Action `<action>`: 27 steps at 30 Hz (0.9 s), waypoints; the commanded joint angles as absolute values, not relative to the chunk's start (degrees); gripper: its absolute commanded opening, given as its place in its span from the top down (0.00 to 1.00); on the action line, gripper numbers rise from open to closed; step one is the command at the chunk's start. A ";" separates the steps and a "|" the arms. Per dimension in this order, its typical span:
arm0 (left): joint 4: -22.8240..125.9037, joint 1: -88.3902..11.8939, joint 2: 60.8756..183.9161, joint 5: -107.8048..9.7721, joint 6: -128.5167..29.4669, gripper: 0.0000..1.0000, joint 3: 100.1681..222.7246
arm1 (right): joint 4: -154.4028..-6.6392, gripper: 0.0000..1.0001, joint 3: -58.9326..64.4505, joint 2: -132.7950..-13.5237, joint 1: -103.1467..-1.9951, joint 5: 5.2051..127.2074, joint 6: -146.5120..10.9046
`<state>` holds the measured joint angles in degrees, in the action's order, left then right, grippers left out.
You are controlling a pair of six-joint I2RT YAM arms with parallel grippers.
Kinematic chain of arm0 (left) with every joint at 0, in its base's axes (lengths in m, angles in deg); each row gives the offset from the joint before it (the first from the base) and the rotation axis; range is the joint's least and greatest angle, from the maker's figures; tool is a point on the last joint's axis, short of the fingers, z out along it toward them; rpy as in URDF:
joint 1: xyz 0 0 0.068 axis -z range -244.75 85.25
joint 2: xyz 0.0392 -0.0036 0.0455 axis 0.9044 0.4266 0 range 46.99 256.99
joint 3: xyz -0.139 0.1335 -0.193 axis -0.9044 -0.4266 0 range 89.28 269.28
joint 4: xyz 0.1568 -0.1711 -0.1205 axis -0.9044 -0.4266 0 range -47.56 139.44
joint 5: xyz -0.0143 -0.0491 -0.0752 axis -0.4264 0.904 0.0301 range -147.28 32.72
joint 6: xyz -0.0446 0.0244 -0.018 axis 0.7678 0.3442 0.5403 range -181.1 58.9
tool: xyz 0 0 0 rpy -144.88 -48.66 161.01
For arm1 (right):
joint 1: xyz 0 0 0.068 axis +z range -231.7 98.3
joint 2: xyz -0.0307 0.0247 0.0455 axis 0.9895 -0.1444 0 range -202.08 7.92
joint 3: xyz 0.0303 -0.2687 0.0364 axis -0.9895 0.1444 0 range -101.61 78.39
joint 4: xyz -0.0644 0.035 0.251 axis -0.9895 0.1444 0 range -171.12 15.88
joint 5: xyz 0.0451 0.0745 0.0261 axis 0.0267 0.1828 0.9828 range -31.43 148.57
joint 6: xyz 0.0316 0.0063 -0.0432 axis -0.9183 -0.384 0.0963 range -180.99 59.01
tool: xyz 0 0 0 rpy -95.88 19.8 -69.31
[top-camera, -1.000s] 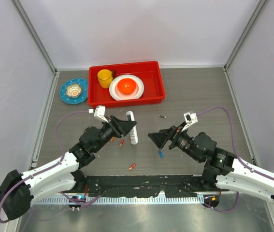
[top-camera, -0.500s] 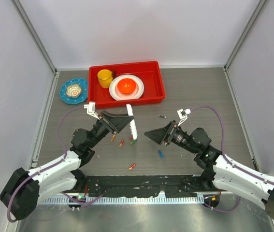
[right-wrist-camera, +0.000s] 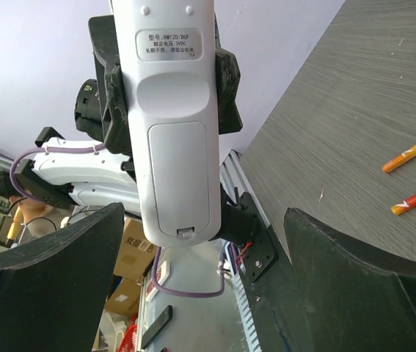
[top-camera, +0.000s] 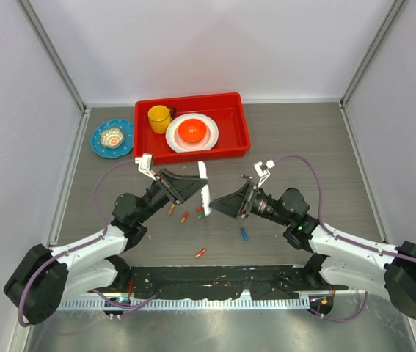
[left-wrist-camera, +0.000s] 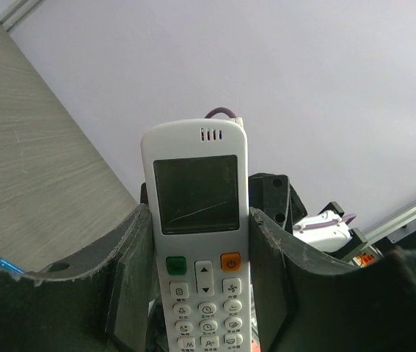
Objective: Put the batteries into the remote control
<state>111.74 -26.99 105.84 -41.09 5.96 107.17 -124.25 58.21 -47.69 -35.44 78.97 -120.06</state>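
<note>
I see a grey wood-grain table (top-camera: 303,147) enclosed by plain pale walls: the far wall (top-camera: 215,44), left wall (top-camera: 9,147) and right wall (top-camera: 413,132). Aluminium posts (top-camera: 52,55) stand at both far corners. A brushed-steel ledge (top-camera: 215,331) runs along the near edge. The light is soft and even.

remote control (left-wrist-camera: 196,220): lower keypad cut off at btm edge, left wrist view; top end cropped, right wrist view.
batteries (top-camera: 200,253): too small overhead to tell ends.
dark bit (top-camera: 246,177): too small to ID.
</note>
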 commanded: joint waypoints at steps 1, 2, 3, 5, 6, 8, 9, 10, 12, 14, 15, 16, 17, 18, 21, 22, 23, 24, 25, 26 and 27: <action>118.17 -27.13 106.31 -39.53 6.75 1.00 109.58 | -130.16 0.04 55.37 -48.76 -35.56 81.50 -120.58; 118.08 -27.13 106.49 -39.44 6.75 1.00 109.58 | -130.16 0.05 54.84 -49.20 -35.64 81.85 -120.67; 118.17 -27.13 106.49 -39.35 6.83 1.00 109.67 | -130.33 0.05 54.75 -49.64 -35.64 82.03 -120.67; 118.60 -27.13 106.93 -39.43 6.92 1.00 109.58 | -133.13 0.05 54.92 -51.57 -35.64 82.64 -121.45; 118.87 -27.13 107.02 -39.44 6.92 1.00 109.49 | -134.45 0.04 55.10 -52.19 -35.64 83.08 -121.98; 119.22 -27.13 107.37 -39.35 7.10 1.00 109.67 | -138.39 0.05 55.36 -54.39 -35.64 83.52 -123.74; 119.74 -27.13 107.54 -39.26 7.27 1.00 109.75 | -139.73 0.05 55.45 -55.09 -35.64 84.22 -124.27; 119.92 -27.13 107.72 -39.17 7.45 1.00 109.84 | -141.04 0.06 55.45 -55.79 -35.64 84.40 -124.88; 120.54 -27.13 108.16 -39.17 7.63 1.00 109.84 | -143.60 0.08 55.19 -57.64 -35.56 85.10 -126.03; 120.98 -27.13 108.42 -39.08 8.06 1.00 109.84 | -144.31 0.12 54.75 -58.87 -35.64 85.72 -126.20; 121.33 -27.13 108.69 -38.91 8.15 1.00 109.93 | -144.66 0.14 54.75 -58.96 -35.64 85.72 -126.20; 121.50 -27.13 108.60 -38.91 8.24 1.00 109.93 | -144.84 0.16 54.75 -59.22 -35.64 85.72 -126.29; 121.59 -27.13 108.78 -38.91 8.33 1.00 109.93 | -145.19 0.16 54.66 -59.40 -35.64 85.72 -126.20; 121.59 -27.13 108.78 -38.82 8.33 1.00 109.84 | -145.36 0.19 54.66 -59.66 -35.56 85.81 -126.29; 121.59 -27.13 108.78 -38.73 8.42 1.00 109.93 | -146.42 0.22 54.58 -60.28 -35.64 85.72 -126.55; 121.68 -27.13 108.95 -38.73 8.50 1.00 109.93 | -146.68 0.23 54.49 -60.37 -35.64 85.81 -126.64; 121.68 -27.13 109.04 -38.65 8.50 1.00 109.84 | -147.55 0.23 54.31 -60.72 -35.64 86.16 -126.90; 121.77 -27.13 109.13 -38.64 8.50 1.00 109.93 | -148.08 0.24 54.14 -60.98 -35.64 86.34 -127.34; 121.86 -27.13 109.30 -38.64 8.59 1.00 109.84 | -148.35 0.25 54.05 -61.42 -35.64 86.51 -127.52; 122.03 -27.13 109.48 -38.56 8.68 1.00 109.84 | -148.79 0.27 53.79 -61.69 -35.64 86.78 -127.61; 122.21 -27.13 109.39 -38.56 8.77 1.00 109.84 | -149.05 0.29 53.78 -61.86 -35.64 86.95 -127.70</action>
